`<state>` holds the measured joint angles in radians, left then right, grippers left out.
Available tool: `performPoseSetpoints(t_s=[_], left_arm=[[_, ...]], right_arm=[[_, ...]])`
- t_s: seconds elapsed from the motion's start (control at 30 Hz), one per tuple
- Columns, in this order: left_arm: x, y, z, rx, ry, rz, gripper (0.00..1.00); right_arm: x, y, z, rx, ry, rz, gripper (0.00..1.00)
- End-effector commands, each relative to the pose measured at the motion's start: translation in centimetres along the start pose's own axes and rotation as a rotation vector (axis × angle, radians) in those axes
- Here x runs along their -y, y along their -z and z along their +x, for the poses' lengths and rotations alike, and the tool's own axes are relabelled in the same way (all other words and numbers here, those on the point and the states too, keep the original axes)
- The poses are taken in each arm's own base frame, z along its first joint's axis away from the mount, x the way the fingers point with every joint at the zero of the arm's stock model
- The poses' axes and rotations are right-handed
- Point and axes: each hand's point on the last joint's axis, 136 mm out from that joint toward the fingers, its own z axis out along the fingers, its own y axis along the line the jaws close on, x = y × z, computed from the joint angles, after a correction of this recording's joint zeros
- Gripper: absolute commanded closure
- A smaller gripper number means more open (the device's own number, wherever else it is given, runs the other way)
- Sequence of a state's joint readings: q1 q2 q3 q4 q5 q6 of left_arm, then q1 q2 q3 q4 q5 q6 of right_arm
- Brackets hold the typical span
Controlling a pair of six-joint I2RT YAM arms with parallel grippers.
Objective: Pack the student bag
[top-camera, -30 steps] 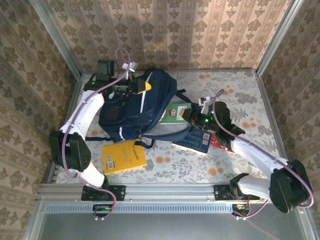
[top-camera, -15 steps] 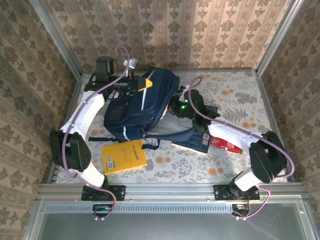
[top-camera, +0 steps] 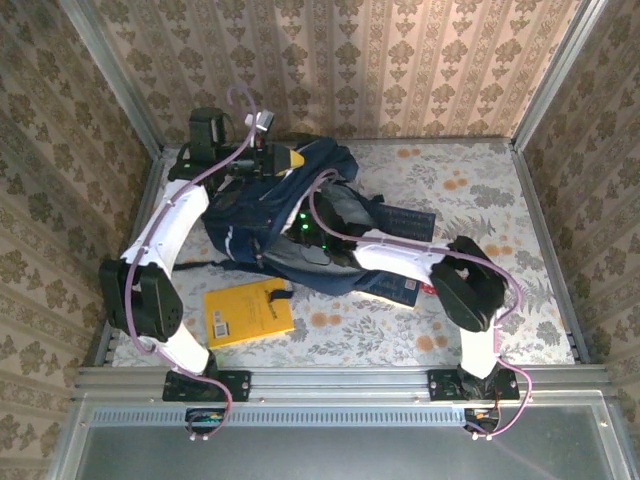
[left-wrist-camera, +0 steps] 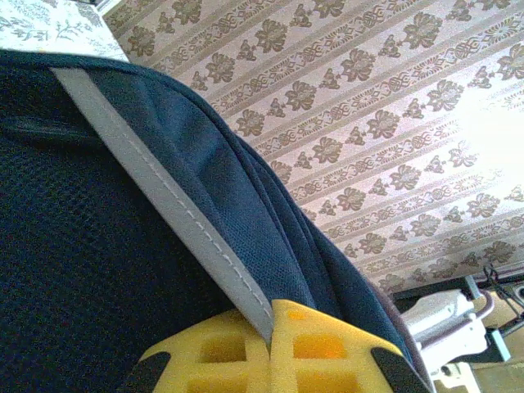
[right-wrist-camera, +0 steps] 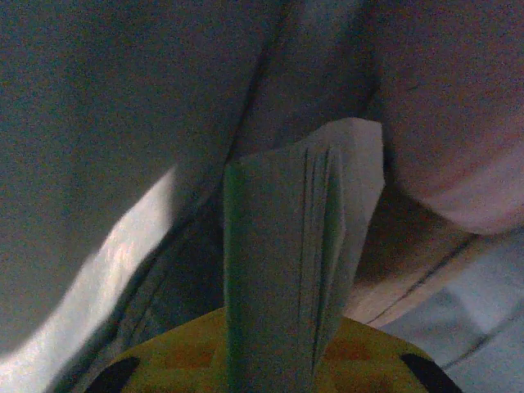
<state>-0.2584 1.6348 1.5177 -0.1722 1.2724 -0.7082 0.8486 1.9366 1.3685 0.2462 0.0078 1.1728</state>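
The student bag point(top-camera: 250, 215), dark navy with thin white stripes, lies at the back left of the table. My left gripper point(top-camera: 285, 160) is at its top edge, and its yellow fingers point(left-wrist-camera: 327, 348) are shut on the bag's fabric at a pale stripe point(left-wrist-camera: 164, 205). My right arm point(top-camera: 400, 255) reaches leftward into the bag's opening. Inside the dim bag, my right gripper point(right-wrist-camera: 274, 364) is shut on a thin green book point(right-wrist-camera: 282, 246), held upright on its edge between the yellow fingers. Bag lining point(right-wrist-camera: 106, 123) surrounds it.
A yellow book point(top-camera: 248, 312) lies flat near the front left. A dark blue book point(top-camera: 400, 287) and a red item point(top-camera: 432, 288) lie under my right arm. A bag strap point(top-camera: 275, 293) trails onto the yellow book. Metal rails point(top-camera: 330, 380) and wallpapered walls enclose the table.
My right arm has swung left from the middle of the table, carrying the green book into the bag. The bag's top has been pulled wider and shifted slightly left.
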Motion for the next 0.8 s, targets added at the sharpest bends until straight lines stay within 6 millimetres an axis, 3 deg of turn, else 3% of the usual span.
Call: performPoseSetpoints(t_s=[0.0,0.13,0.27,0.37,0.47,0.57,0.77], left_arm=[[7.1,0.1,-1.0,-0.029,-0.263,0.135,1.00],[6.5,0.2,-1.4,-0.018,-0.250,0.122,1.00],[5.8,0.8,-1.9,0.012,-0.240,0.095,1.00],[5.3,1.6,-2.3,0.042,-0.238,0.070,1.00],[4.4,2.4,-2.7,0.072,-0.223,0.040,1.00],[3.0,3.3,-3.2,0.109,-0.201,-0.001,1.00],[-1.7,6.0,-4.3,0.222,-0.132,-0.150,1.00]], right_arm=[[0.2,-4.0,2.1,-0.035,-0.029,-0.045,0.71],[0.3,-6.8,1.9,-0.062,-0.035,-0.100,0.51],[0.1,-6.7,0.0,-0.017,-0.011,-0.107,0.40],[-1.0,-5.4,-0.9,-0.003,0.036,-0.134,0.22],[-1.9,-3.4,-1.4,0.013,0.099,-0.177,0.12],[-2.7,-0.9,-2.2,0.034,0.168,-0.224,0.08],[-2.2,3.4,-2.8,0.049,0.279,-0.235,0.08]])
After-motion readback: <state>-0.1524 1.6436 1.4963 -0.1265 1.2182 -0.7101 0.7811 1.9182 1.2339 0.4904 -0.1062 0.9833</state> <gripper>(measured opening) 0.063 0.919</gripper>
